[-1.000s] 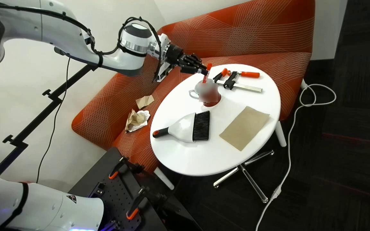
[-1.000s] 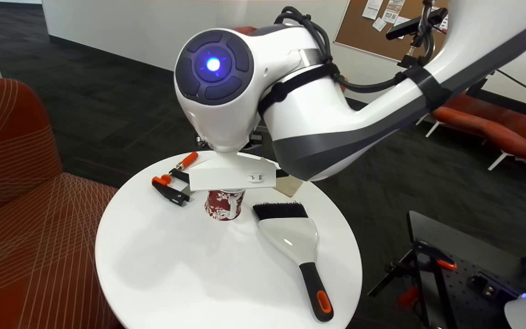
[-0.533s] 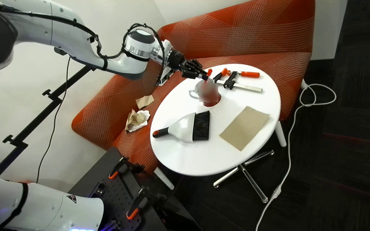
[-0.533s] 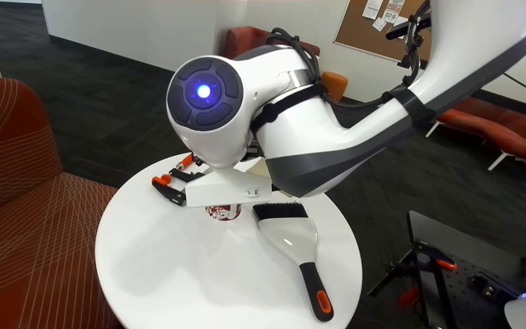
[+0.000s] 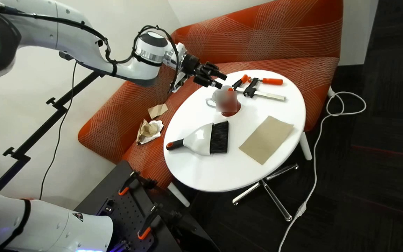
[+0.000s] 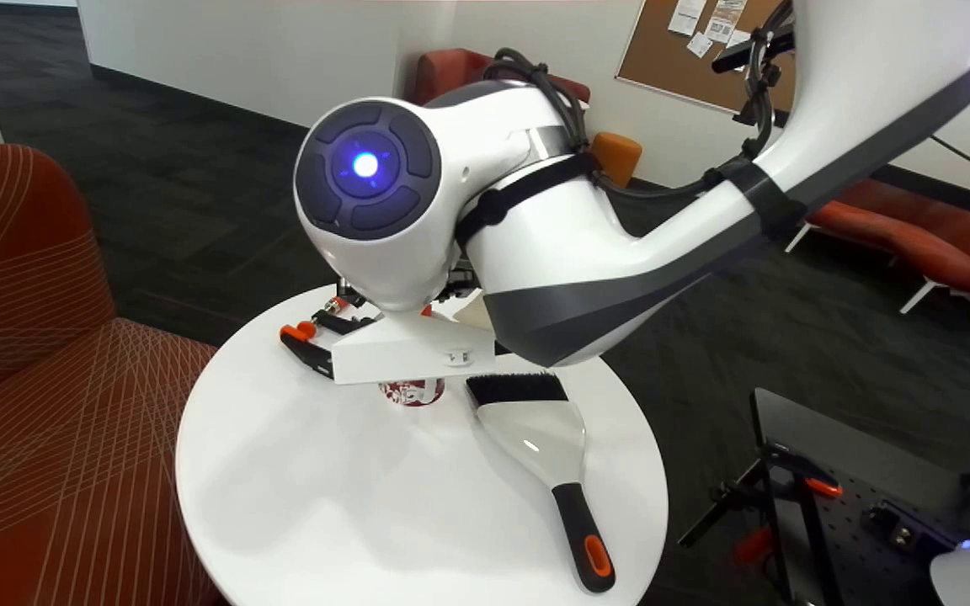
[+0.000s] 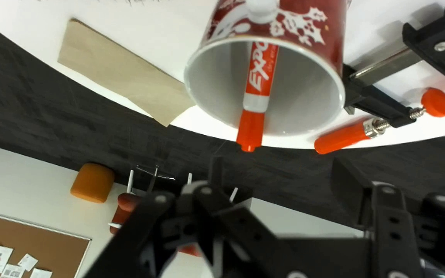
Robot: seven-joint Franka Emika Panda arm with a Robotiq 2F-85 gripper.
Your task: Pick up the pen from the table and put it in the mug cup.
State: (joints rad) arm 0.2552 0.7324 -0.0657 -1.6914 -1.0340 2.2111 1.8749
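The pen [image 7: 259, 73], a red and white marker with an orange-red cap, stands leaning inside the mug cup [image 7: 311, 27], its capped end above the rim. That reddish-brown mug with white decoration sits upright on the white round table [image 5: 194, 171]. My gripper [image 7: 276, 170] is open, its fingers spread apart with nothing between them. In an exterior view the gripper [image 5: 221, 81] hovers just above and beside the mug's mouth, apart from the pen's cap [image 5: 230, 89]. The arm's wrist covers most of the mug [image 6: 412, 392] in an exterior view.
A clamp with orange handles [image 5: 252, 91] lies close behind the mug. A white dustpan with a black brush [image 5: 201, 138] and a tan pad [image 5: 266, 140] lie on the table. A red bench [image 5: 257, 38] borders its far side.
My gripper came down toward the mug with the pen in it, then opened. The pen has dropped lower into the mug, and the fingers have spread away from it.
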